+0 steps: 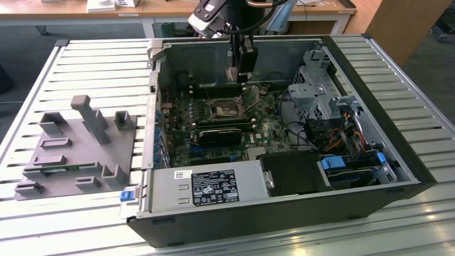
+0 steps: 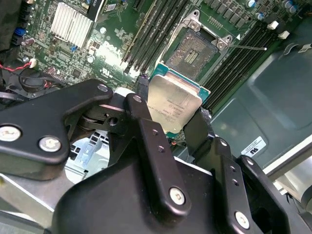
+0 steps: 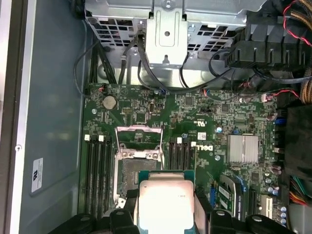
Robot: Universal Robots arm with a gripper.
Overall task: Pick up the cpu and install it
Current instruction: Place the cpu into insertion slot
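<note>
While the black two-fingered gripper (image 2: pixel 171 108) hangs inside the open black computer case (image 1: pixel 284 218), its fingers (image 2: pixel 142 100) are pinched onto opposite edges of the cpu (image 2: pixel 173 100), a flat square chip with a silver metal top and a thin teal-green rim. In the first wrist view the cpu (image 3: pixel 165 202) sits between the two dark fingertips, its metal face toward the camera, and the gripper (image 3: pixel 165 217) clamps it from both sides. It is held up off the green motherboard (image 3: pixel 209 122), not seated; the square metal-framed socket (image 3: pixel 138 156) lies just beyond it with its contact bed uncovered. Long black memory slots (image 2: pixel 156 29) run along both sides of the socket (image 2: pixel 195 51), and a ribbed silver heat sink (image 2: pixel 70 22) stands further off on the board. In the exterior view the gripper (image 1: pixel 238 72) is above the socket (image 1: pixel 226 109), near the case's rear wall. A silver power supply (image 1: pixel 206 186) fills the case's near corner. On the slatted metal table (image 1: pixel 85 64), toward the exterior view's left, stands a grey plastic fixture (image 1: pixel 78 149) with upright posts, right beside the case
</note>
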